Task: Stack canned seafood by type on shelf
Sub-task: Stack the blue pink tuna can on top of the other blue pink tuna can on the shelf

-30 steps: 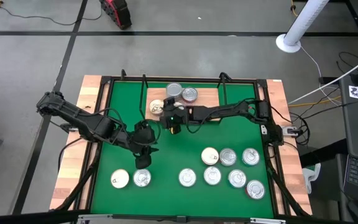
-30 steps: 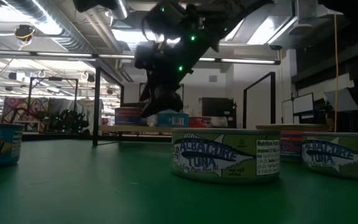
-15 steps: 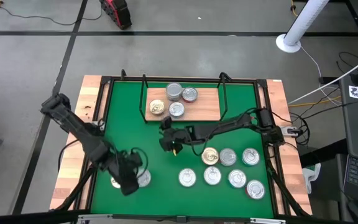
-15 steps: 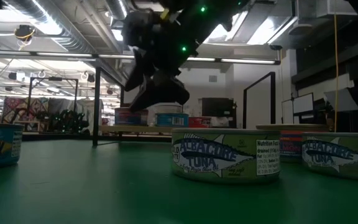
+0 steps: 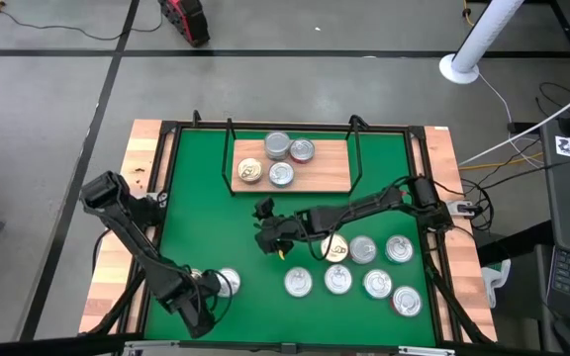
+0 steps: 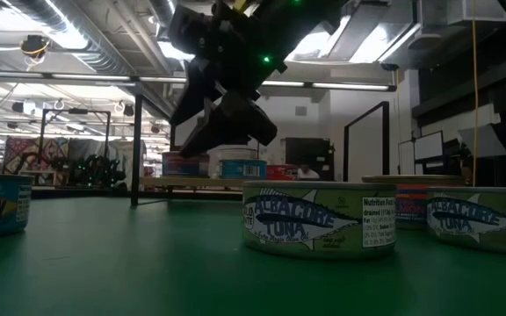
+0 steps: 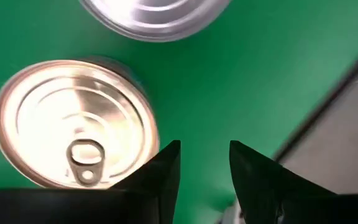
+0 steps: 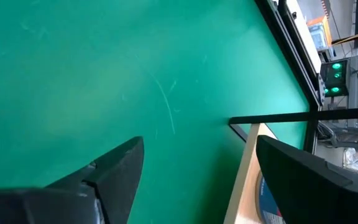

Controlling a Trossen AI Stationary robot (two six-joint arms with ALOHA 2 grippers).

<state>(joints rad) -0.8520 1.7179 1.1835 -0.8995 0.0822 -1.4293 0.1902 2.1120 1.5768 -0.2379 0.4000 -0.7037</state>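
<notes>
Four tins stand on the shelf (image 5: 315, 173), a wood board at the mat's far side: three silver-lidded (image 5: 278, 144) and one gold-lidded (image 5: 249, 171). Several more tins (image 5: 362, 249) stand on the green mat at the near right. My left gripper (image 7: 205, 155) points straight down at the mat's near left, open, with only mat in its gap. A gold-lidded tin (image 7: 76, 124) stands just beside one finger and a silver-lidded tin (image 5: 228, 283) beyond it. My right gripper (image 5: 270, 237) hangs wide open and empty above the middle of the mat, also seen in the low view (image 6: 222, 123).
Black wire uprights (image 5: 354, 138) frame the shelf, and a black frame (image 5: 166, 178) edges the mat. The shelf's corner post (image 8: 272, 118) shows ahead of my right gripper. In the low view a green tuna tin (image 6: 319, 217) stands near the camera.
My left gripper has swung from mid-mat toward the near left corner, sunk and turned to point straight down over the gold-lidded tin. My right gripper has drawn back from the shelf's front toward the near edge, still wide open and empty.
</notes>
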